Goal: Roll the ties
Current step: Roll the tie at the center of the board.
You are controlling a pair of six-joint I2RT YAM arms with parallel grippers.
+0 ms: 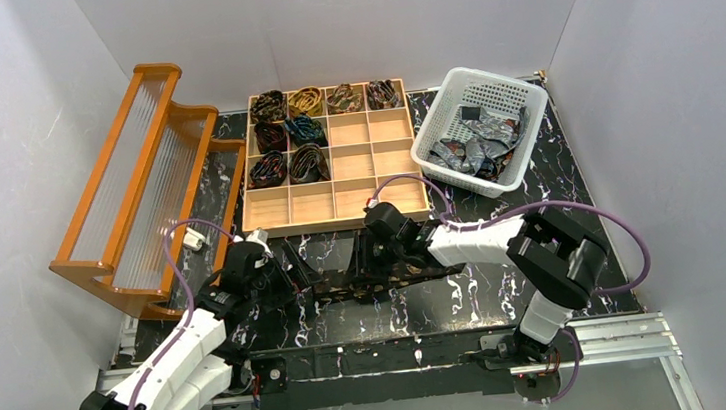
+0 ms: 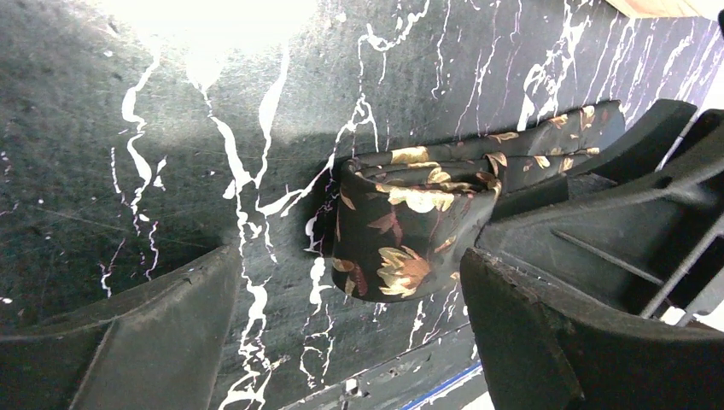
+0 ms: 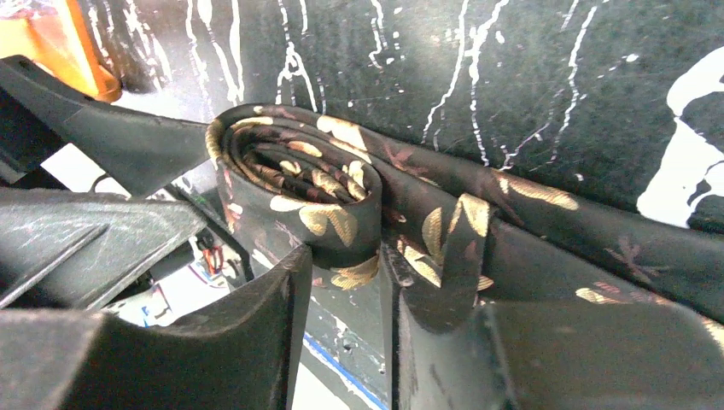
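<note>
Rolling stands roughly at the midpoint, judging by the counts.

Table [image 1: 560,206]: dark marbled top.

Tray [image 1: 340,221]: eight coiled ties [image 1: 268,107], one per compartment. They fill the whole far row and the two left cells of each of the next two rows. The other eight cells are bare.

Basket [image 1: 508,79], right of the tray: a heap of loose grey-silver ties [image 1: 469,150], none rolled. Likely about as much left as done.

Current piece: dark leaf-patterned tie [image 1: 426,275], on the table near the arms, between both grippers. Its long axis runs left-right, parallel to the near edge. The coil [image 3: 299,192] sits at its left end with only a few turns, and the flat tail points to the robot's right.

Left gripper [image 2: 348,265]: jaws spread wide, released, with the coil between them.

Right gripper [image 3: 346,273]: fingers close together at the coil's wall. Whether they pinch it cannot be told.
</note>
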